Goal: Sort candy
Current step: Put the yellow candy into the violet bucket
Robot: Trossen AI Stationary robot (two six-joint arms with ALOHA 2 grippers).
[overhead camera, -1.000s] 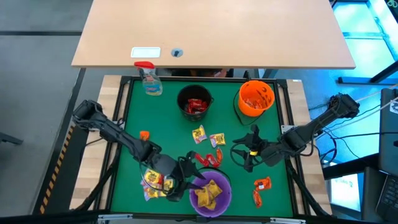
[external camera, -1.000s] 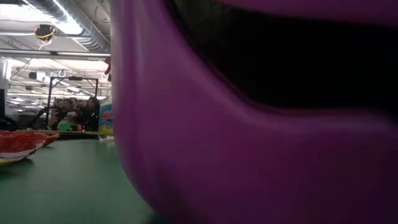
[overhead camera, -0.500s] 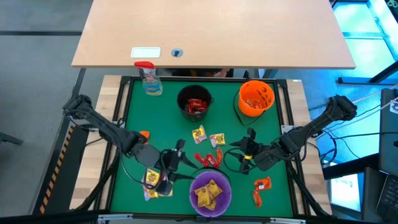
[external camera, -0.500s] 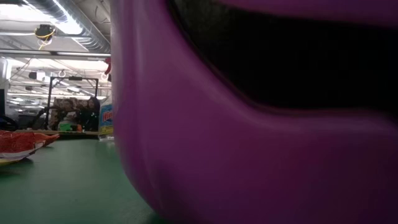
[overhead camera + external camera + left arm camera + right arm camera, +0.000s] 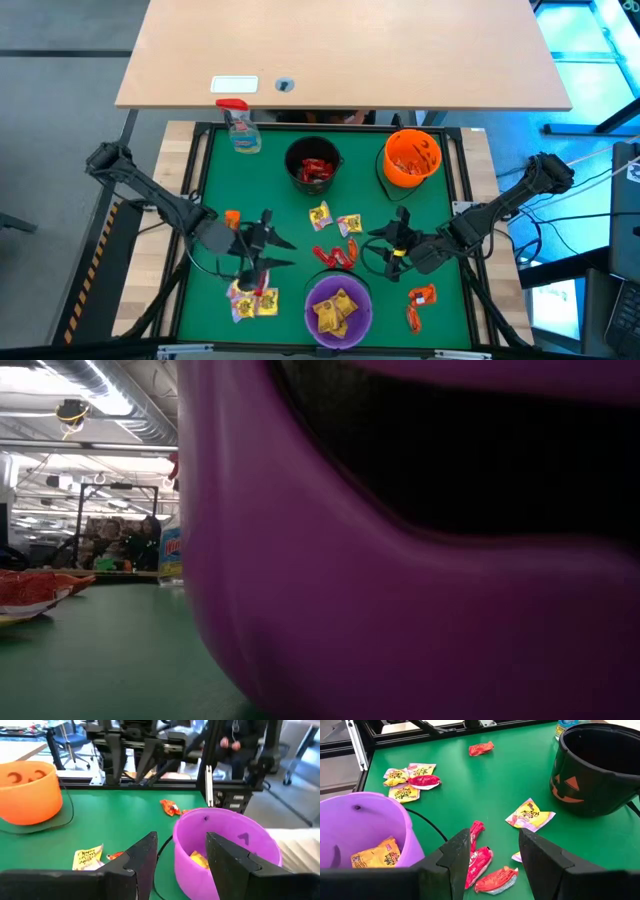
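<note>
Candy lies on the green table: two yellow packets (image 5: 335,219), red packets (image 5: 335,257) (image 5: 482,862), a yellow and red heap (image 5: 250,298) and orange packets (image 5: 420,296). The purple bowl (image 5: 338,308) holds yellow packets, the black bowl (image 5: 313,165) red ones, the orange bowl (image 5: 412,157) orange ones. My left gripper (image 5: 275,243) (image 5: 180,860) hangs open above the table, left of the red packets and beyond the heap. My right gripper (image 5: 385,246) (image 5: 492,855) is open too, just right of the red packets, its fingers pointing at them.
A spray bottle (image 5: 240,128) stands at the far left corner. One orange packet (image 5: 232,217) lies left of my left gripper. In the low view the purple bowl (image 5: 400,610) fills most of the picture. A wooden table (image 5: 340,50) lies beyond the far edge.
My left gripper has drawn back from the purple bowl's left rim, moving toward the table's left and far edges, over the yellow heap. My right gripper has shifted slightly left toward the red packets. No packet on the table has moved.
</note>
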